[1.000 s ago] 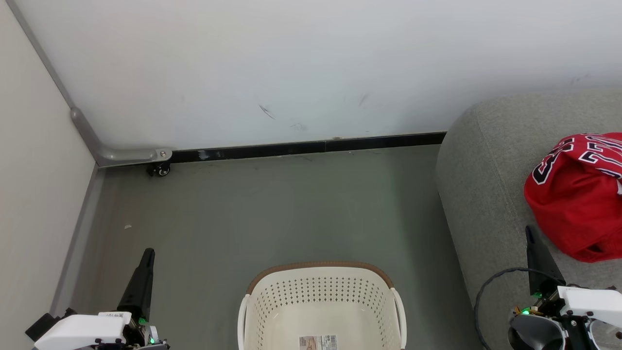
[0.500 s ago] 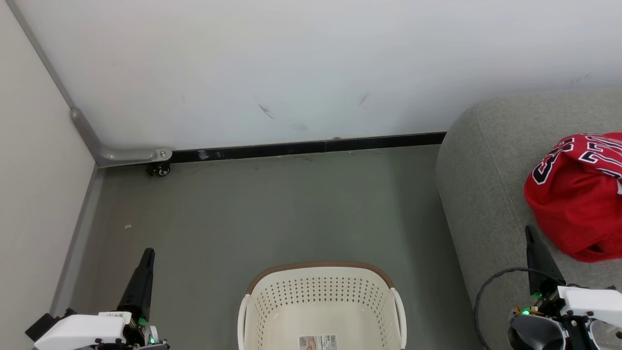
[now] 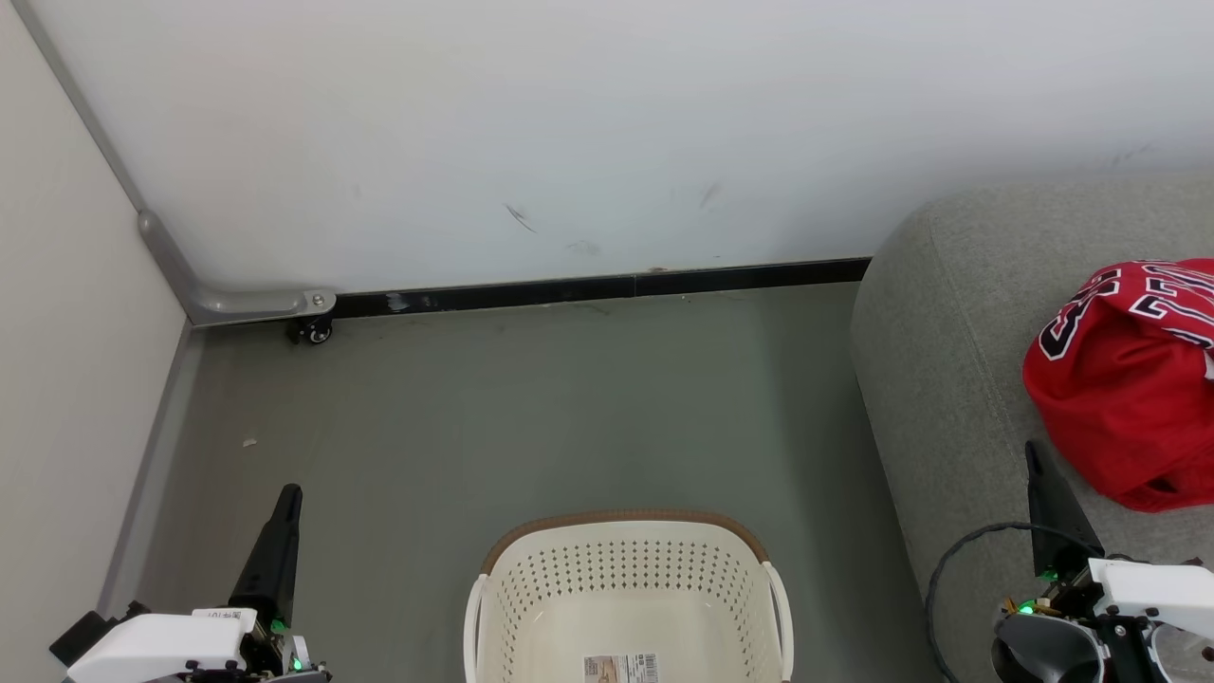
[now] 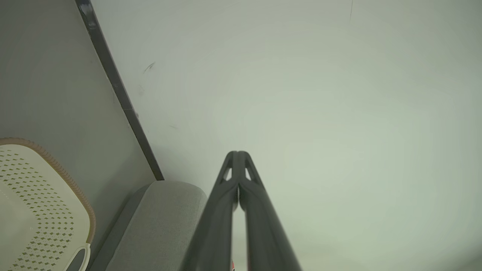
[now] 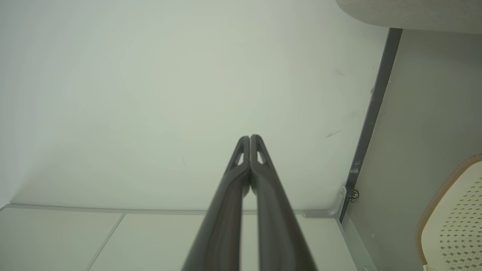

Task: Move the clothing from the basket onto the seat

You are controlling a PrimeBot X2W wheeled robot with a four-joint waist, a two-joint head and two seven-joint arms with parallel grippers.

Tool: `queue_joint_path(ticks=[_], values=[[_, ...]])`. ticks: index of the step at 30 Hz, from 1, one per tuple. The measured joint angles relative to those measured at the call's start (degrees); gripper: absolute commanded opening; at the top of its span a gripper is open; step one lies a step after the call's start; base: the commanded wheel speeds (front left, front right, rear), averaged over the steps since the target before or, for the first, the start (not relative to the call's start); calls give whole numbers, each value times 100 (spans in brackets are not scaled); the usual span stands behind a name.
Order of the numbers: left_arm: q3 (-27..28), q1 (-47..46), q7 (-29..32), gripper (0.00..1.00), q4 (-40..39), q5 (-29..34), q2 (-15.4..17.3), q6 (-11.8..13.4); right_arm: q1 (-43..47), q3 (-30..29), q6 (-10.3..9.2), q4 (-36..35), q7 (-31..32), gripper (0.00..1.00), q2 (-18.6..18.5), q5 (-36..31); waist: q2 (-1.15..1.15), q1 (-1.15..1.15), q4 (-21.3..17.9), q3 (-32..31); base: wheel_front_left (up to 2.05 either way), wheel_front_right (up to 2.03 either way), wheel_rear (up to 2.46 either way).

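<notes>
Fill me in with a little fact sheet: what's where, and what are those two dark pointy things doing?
basket: on the floor; no clothes in the part shown, just a label
jersey: red, crumpled on the seat
seat: grey, right of the basket
left fingers: shut, empty, above the floor
right fingers: shut, empty, near the jersey

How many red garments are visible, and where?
1. A red jersey lies bunched on the grey seat, at the head view's right edge. The basket holds none where visible. Another may be hidden under the jersey or beyond the frame.
</notes>
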Motion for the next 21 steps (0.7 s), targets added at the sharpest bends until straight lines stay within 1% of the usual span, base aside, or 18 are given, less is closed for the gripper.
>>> queue_joint_path(ticks=[21], values=[[-1, 0, 0, 0, -2, 0, 0, 0, 0, -15, 0, 2, 3, 0, 18, -4, 0, 0, 0, 0, 0, 0, 0]])
